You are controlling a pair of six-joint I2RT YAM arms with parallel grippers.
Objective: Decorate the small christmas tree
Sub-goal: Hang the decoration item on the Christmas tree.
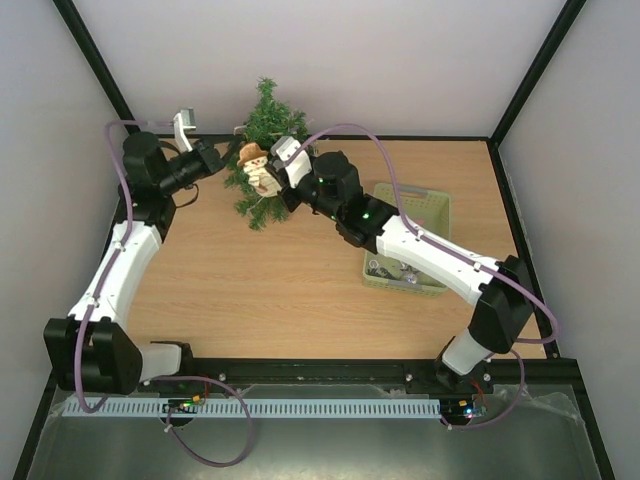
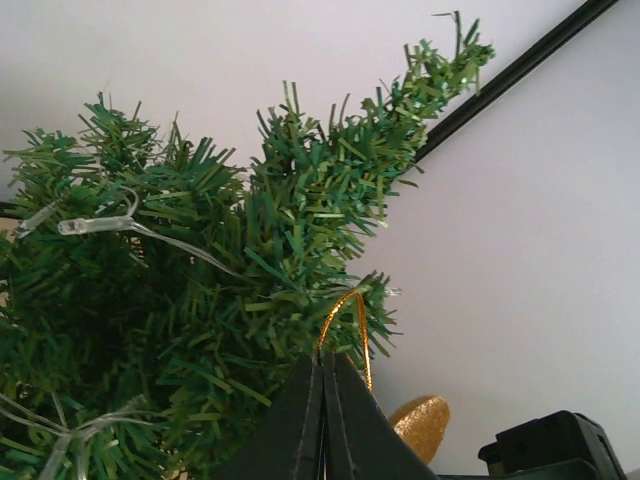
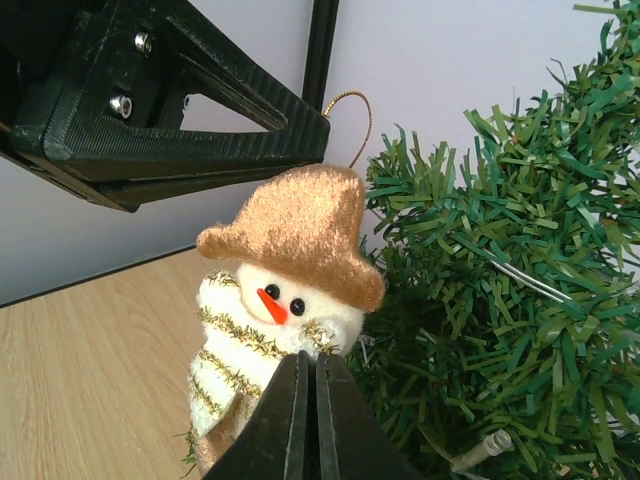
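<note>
Hanging one ornament is being attempted, and the task is being judged as well short of finished. At the left, the gold loop (image 2: 345, 318) of a snowman (image 1: 259, 172) is being pinched by the left gripper (image 1: 229, 157), whose fingers are pressed together on it. The snowman is being held right against the small christmas tree (image 1: 268, 120), which is standing at the far edge of the table (image 1: 300, 290), left of centre. Just right of the snowman, the right gripper (image 1: 277, 172) is closed on the toy's lower body, as far as can be told, so the toy is being steadied from below.

A string of clear lights (image 2: 95, 225) is lying in the branches, so that part is being counted as done. The loop is not being seen over any twig, so the snowman is being counted as unhung. Further right, small things are being held in a pale green basket (image 1: 430, 205); they are too small to name and are probably being kept for later.

Only the top view is giving the basket and both arms. Only the left wrist view is giving the loop set against the branch tips, plus a gold glittery lump (image 2: 420, 425) that cannot be identified. Only the right wrist view is giving the snowman's face, tan hat and striped scarf, with the loop rising from the left gripper's black fingers (image 3: 250, 125)
</note>
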